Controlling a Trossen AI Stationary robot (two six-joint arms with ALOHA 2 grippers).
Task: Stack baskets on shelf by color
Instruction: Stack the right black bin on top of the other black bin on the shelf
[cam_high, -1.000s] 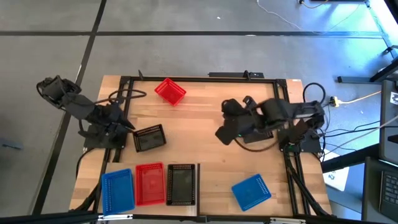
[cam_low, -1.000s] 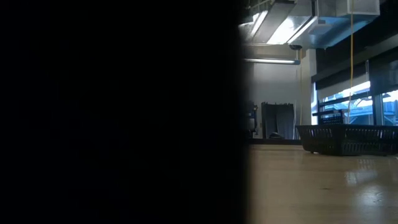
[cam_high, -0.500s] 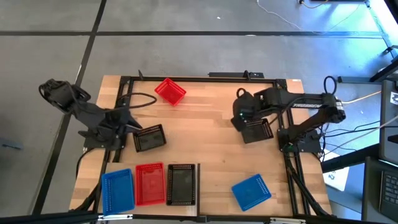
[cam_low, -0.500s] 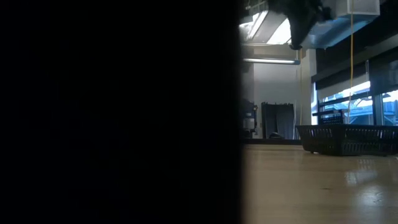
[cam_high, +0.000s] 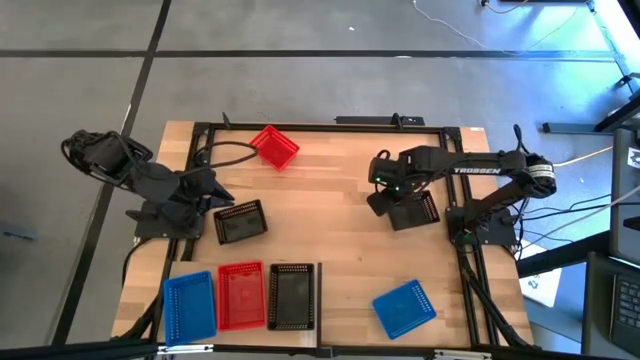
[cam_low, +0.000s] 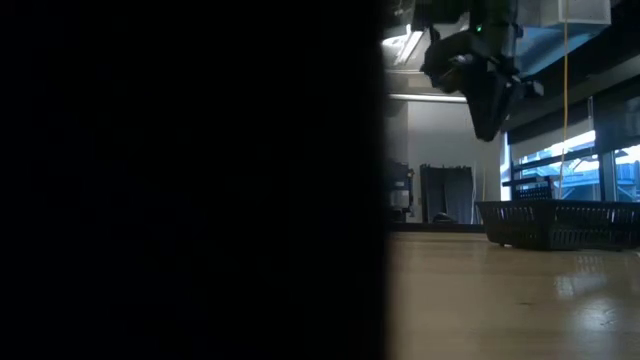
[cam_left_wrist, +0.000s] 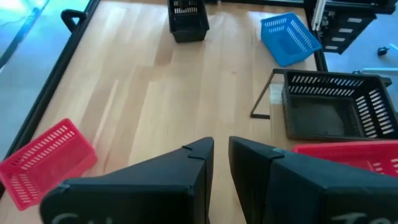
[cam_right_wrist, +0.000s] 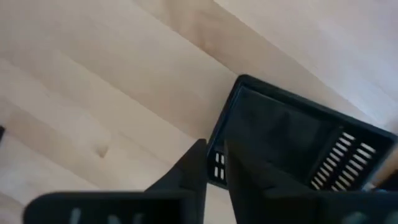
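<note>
In the high view, three baskets stand side by side on the shelf at the near edge: blue, red, black. Loose on the tabletop are a red basket, a blue one and two black ones. My right gripper is slightly open. It hangs pointing down above the rim of the right black basket, clear of it. My left gripper is slightly open beside the left black basket and touches nothing.
A black frame runs around the tabletop, with cables at the far left corner. Bare wood lies between the two arms. In the low view a dark mass close to the camera hides the left half of the scene.
My right arm has folded back, and its gripper has swung from the table's middle toward the right black basket, coming down into the low view from above. That basket has stayed where it was. My left gripper has shifted slightly toward the far edge.
</note>
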